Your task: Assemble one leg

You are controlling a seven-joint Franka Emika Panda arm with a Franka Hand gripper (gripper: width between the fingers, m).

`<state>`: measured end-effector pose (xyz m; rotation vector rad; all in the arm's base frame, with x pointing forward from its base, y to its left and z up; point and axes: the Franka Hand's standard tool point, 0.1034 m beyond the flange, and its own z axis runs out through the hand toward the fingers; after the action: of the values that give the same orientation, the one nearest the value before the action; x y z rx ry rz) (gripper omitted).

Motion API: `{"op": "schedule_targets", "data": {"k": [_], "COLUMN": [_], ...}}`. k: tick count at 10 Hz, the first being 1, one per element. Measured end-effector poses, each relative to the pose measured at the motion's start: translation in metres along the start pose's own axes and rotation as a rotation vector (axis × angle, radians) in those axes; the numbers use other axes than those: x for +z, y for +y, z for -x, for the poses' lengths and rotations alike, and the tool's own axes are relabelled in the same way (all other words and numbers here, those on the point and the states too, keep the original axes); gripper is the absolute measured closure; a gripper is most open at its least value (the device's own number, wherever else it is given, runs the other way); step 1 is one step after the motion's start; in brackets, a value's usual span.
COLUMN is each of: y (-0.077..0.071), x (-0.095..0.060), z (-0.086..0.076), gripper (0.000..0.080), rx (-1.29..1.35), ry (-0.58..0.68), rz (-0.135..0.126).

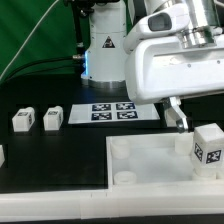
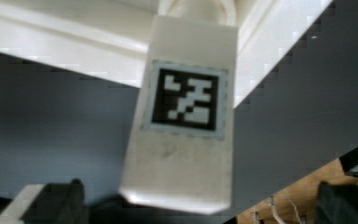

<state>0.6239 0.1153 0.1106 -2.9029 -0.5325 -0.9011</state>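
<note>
Leg (image 1: 208,148) | upright on tray (image 1: 140,160) | near spread jaws, not gripped

White rectangular leg (image 1: 206,147), black-and-white tag on side, upright, seemingly at tray (image 1: 150,166) corner

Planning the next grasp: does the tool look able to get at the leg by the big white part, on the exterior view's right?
Likely yes: the leg sits exposed, with nothing on top of it or against it, and the tool hangs just beside it.
</note>
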Motion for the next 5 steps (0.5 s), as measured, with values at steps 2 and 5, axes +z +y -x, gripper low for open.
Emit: {"op": "schedule_targets", "data": {"k": [2,5], "y": [0.007,0.011], "x": [-0.012,-0.019], "z": [-0.009,-0.016], "gripper": [0.015,0.015], "rx": [-0.001,0.002], "ry": [-0.016,-0.04], "rz": [0.002,-0.002]}}
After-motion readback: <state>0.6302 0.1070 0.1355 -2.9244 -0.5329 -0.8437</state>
